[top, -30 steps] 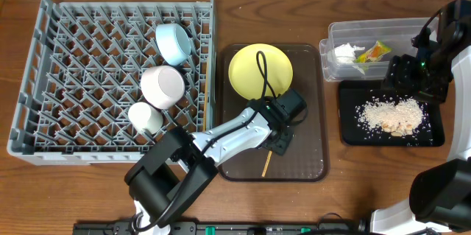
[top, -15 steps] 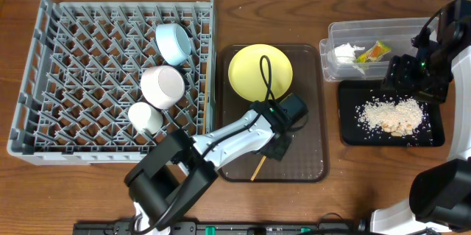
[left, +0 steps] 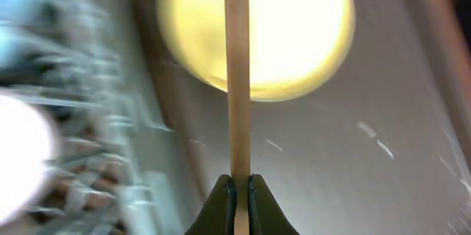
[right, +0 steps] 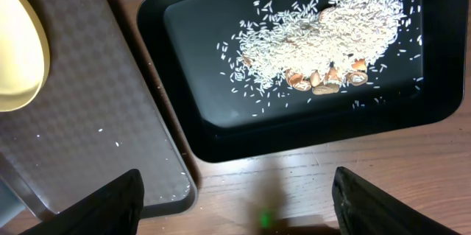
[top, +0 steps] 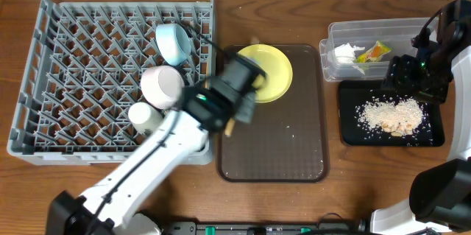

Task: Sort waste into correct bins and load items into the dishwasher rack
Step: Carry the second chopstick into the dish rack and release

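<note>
Left wrist view: a chopstick (left: pixel 237 80) is being pinched by the left gripper (left: pixel 241 185) over the yellow plate (left: pixel 294 36); the right gripper (right: pixel 237 200) is being held wide open, right of the plate.

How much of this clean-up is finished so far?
Done: blue bowl, white bowl and cup sit in the rack; paper and wrapper lie in the clear tub, rice in the black tray. In hand: the left gripper pinches a chopstick. Left: the yellow plate, on the brown tray.
</note>
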Controlling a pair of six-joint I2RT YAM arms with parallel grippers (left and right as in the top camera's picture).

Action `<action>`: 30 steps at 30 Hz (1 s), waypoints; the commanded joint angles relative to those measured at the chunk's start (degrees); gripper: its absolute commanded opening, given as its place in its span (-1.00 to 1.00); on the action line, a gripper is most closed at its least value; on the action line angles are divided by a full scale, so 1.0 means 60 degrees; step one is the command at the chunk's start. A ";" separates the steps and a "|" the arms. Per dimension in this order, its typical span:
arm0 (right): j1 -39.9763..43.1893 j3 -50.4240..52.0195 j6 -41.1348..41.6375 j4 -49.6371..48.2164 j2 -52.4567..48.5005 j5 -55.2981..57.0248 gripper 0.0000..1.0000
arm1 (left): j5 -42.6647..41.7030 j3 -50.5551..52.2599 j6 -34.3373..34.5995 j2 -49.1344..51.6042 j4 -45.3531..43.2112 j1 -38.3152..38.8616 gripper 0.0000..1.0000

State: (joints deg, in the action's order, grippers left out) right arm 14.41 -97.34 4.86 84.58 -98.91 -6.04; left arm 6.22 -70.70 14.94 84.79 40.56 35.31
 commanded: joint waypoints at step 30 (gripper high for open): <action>0.0022 -0.0007 -0.0117 -0.0004 0.0255 -0.0080 0.61 | -0.0586 -0.0117 -0.1570 0.0186 -0.1115 -0.1235 0.35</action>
State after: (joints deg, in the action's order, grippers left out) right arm 14.41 -97.34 4.86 84.58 -98.91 -6.04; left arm 7.20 -70.70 10.02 87.11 34.41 25.52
